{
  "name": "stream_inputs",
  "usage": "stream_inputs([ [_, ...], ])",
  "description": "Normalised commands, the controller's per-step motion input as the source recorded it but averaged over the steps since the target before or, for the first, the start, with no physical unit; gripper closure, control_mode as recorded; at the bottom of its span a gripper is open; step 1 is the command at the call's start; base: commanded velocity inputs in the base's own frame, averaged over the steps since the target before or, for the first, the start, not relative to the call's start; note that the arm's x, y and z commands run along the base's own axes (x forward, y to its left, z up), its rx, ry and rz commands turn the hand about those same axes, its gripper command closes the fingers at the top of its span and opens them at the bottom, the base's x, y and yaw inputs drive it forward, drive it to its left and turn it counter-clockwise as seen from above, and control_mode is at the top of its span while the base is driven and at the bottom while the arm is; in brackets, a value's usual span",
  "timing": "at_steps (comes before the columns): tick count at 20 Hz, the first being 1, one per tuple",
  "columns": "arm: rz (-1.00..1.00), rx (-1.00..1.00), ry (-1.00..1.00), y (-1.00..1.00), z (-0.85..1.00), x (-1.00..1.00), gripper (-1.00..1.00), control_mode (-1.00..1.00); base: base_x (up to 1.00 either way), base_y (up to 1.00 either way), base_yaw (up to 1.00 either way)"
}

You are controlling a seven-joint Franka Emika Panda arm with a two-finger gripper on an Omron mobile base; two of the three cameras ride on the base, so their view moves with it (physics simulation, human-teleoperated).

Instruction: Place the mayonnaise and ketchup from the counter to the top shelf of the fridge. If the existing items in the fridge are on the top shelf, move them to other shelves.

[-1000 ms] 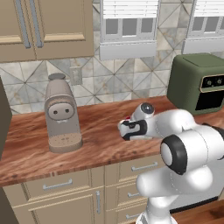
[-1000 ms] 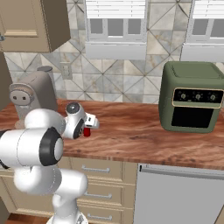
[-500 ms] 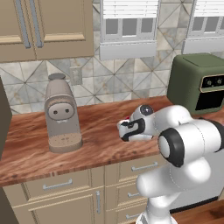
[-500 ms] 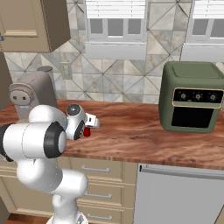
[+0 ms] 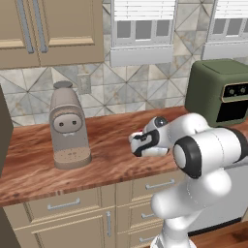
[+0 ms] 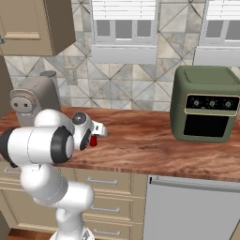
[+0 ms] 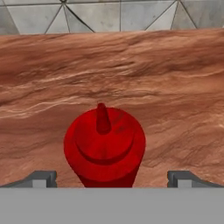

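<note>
The ketchup is a small red bottle standing upright on the reddish-brown counter, seen from above its cap. My gripper hovers just over it, open, with the fingertips wide on either side and not touching it. From the left base camera my gripper hides most of the bottle, leaving a sliver of the ketchup. The right base camera has the ketchup just under my gripper. The mayonnaise and the fridge are out of view.
A beige coffee machine stands on the counter left of the gripper. A dark green countertop oven stands at the right. Tiled wall and window sills run behind. Drawers and a grey dishwasher front lie below the counter.
The arm's elbow has swung forward and the hand has shifted slightly left over the ketchup. The jaws have stayed open and the bottle has not moved.
</note>
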Motion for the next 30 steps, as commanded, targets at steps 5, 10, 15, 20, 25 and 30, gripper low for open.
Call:
stream_inputs([
  [5,0.0,0.0,-0.01,0.0,-0.03,0.14,-1.0,-1.0,0.0,0.0,0.0],
  [10,0.0,0.0,0.0,0.0,-0.05,0.15,-1.0,-1.0,0.0,0.0,0.0],
  [15,0.0,0.0,0.0,0.0,-0.03,0.14,1.0,-1.0,0.0,0.0,0.0],
  [20,0.0,0.0,0.0,0.0,0.0,-0.01,1.0,-1.0,0.0,0.0,0.0],
  [25,0.0,0.0,-0.02,0.0,0.3,-0.28,1.0,-1.0,0.0,0.0,0.0],
  [30,0.0,0.0,-0.14,0.0,0.93,-0.84,1.0,-1.0,0.0,0.0,0.0],
])
